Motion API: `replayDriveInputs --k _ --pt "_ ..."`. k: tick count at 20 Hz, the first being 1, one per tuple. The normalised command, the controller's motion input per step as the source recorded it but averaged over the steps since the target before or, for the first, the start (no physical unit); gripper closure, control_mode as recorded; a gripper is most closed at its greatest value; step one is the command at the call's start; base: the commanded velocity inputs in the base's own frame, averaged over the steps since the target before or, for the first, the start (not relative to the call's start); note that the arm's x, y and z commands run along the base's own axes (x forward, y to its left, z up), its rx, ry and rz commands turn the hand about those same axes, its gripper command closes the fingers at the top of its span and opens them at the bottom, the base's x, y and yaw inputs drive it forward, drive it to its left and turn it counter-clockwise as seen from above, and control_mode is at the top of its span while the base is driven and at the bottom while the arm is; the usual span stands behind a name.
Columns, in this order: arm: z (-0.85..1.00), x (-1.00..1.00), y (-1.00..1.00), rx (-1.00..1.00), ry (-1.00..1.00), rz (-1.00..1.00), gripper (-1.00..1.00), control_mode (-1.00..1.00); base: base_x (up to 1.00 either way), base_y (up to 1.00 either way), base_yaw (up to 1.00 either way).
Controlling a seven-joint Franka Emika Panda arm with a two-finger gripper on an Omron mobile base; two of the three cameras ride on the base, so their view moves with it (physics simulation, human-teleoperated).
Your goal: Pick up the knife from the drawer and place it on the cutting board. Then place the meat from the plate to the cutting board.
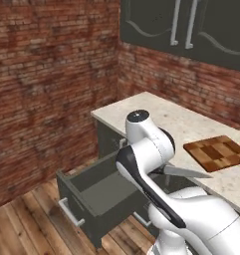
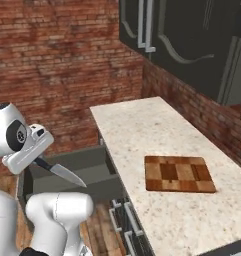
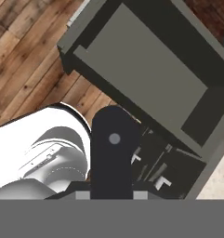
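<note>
My gripper [image 2: 38, 161] is shut on the black handle of the knife [image 3: 112, 144], holding it in the air above the open drawer [image 1: 77, 190]. The silver blade [image 1: 185, 172] points toward the counter's edge and the checkered wooden cutting board [image 1: 217, 152]. In the right base view the blade [image 2: 63, 173] slants down over the drawer [image 2: 89, 170], well left of the cutting board [image 2: 178, 173]. The hand view looks down past the handle into the bare drawer [image 3: 146, 65]. The plate and the meat are out of view.
The pale speckled counter [image 2: 137, 130] runs along a brick wall [image 1: 47, 89], with dark upper cabinets [image 1: 191, 30] above it. Below the counter are more drawer fronts with silver handles [image 2: 119, 220]. Wooden floor [image 1: 22, 224] lies in front of the open drawer.
</note>
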Motion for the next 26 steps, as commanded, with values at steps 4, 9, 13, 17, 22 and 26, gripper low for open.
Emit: replayDriveInputs --k 4,9,13,17,22,26 --pt "0.00 0.00 0.00 0.00 0.00 0.00 1.00 1.00 -0.54 -0.59 -0.13" --pt "0.00 0.00 0.00 0.00 0.00 0.00 1.00 1.00 0.68 -0.05 -0.21" --pt "0.00 0.00 0.00 0.00 0.00 0.00 1.00 1.00 0.50 -0.62 -0.29" --pt "0.00 0.00 0.00 0.00 0.00 0.00 1.00 1.00 0.50 -0.76 -0.33" --pt "0.00 0.00 0.00 0.00 0.00 0.00 1.00 1.00 0.33 -0.87 -0.29" --pt "0.00 0.00 0.00 0.00 0.00 0.00 1.00 1.00 0.40 -0.83 -0.31"
